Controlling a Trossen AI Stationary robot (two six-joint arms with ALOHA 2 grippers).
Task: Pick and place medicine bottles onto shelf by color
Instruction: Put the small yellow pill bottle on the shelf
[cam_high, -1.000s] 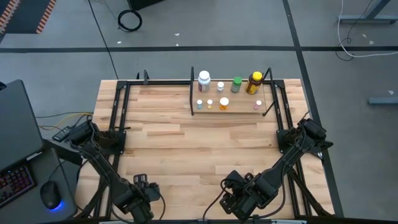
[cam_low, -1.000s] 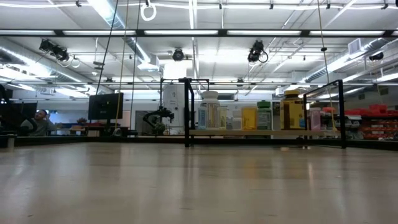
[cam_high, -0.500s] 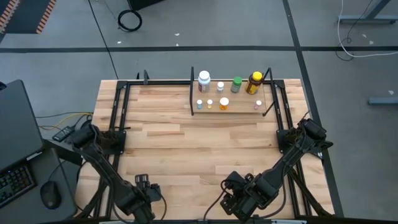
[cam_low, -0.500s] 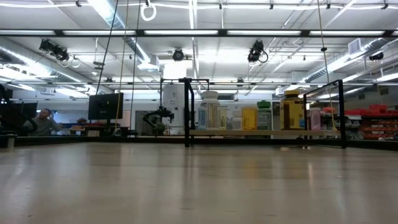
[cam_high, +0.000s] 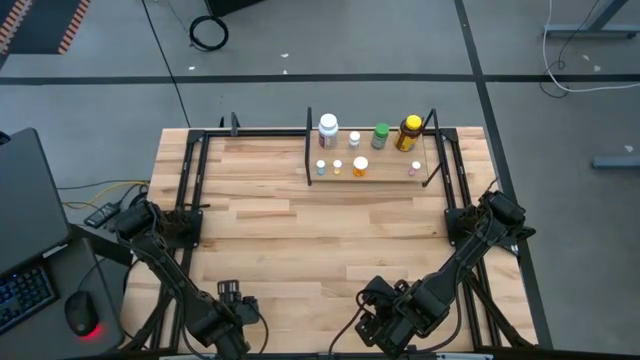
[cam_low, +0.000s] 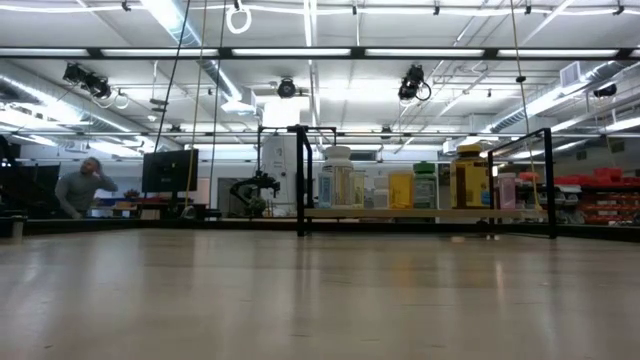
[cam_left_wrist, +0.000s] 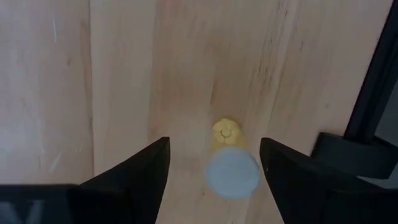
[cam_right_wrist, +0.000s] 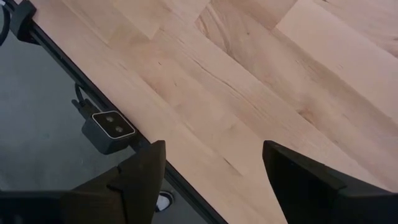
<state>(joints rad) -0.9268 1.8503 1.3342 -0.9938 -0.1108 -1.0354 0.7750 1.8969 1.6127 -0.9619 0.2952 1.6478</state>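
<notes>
The left gripper (cam_left_wrist: 214, 165) hangs part open straight above a small bottle (cam_left_wrist: 231, 168) standing between its fingers; probably light, rigid, slick plastic, best pinched across its round body.

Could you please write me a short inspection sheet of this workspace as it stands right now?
Surface: light wooden table, bare in the middle.
Job's things: shelf at the far edge holds the bottles: back row white, small white, green, yellow; four tiny ones in front.
Loose item: small yellow bottle with a white cap on the table, seen between the left gripper's fingers.
Grippers: left gripper and right gripper both open, holding nothing, low at the near edge.
Cables: coiled black cable on the floor beyond the table; white cable at far right.
Surroundings: keyboard and mouse on a side desk; a person far off.
</notes>
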